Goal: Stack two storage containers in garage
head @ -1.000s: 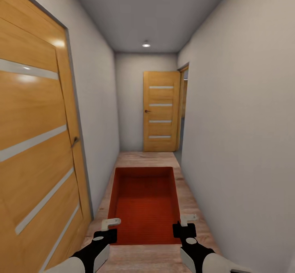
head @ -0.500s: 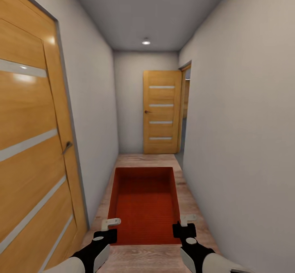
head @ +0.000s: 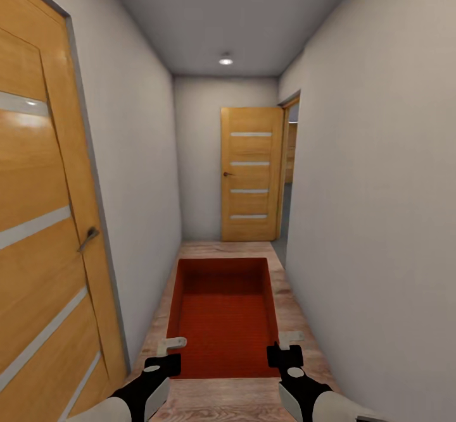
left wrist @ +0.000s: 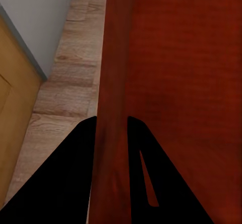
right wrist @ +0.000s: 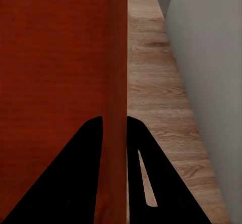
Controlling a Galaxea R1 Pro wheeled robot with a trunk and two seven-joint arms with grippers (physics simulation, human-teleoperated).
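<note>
Rolling down hallway: left door point(head: 44, 232) sliding past, far door point(head: 250, 175) nearer. Both grippers' fingers point(left wrist: 112, 128) point(right wrist: 115, 128) clamping container point(head: 223, 317) walls; garage ahead.

One red-orange storage container point(head: 223, 317), two pincers point(head: 171, 351) point(head: 286, 344), two wooden doors point(head: 44, 232) point(head: 250, 174), one ceiling light point(head: 225, 61).

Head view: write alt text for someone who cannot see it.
A red-orange storage container is held out in front by both arms, the left gripper and right gripper each clamped on a side wall near its rear corners. Beyond lies a narrow white-walled hallway with a wood plank floor, a wooden door at its far end and another door close on the left.
</note>
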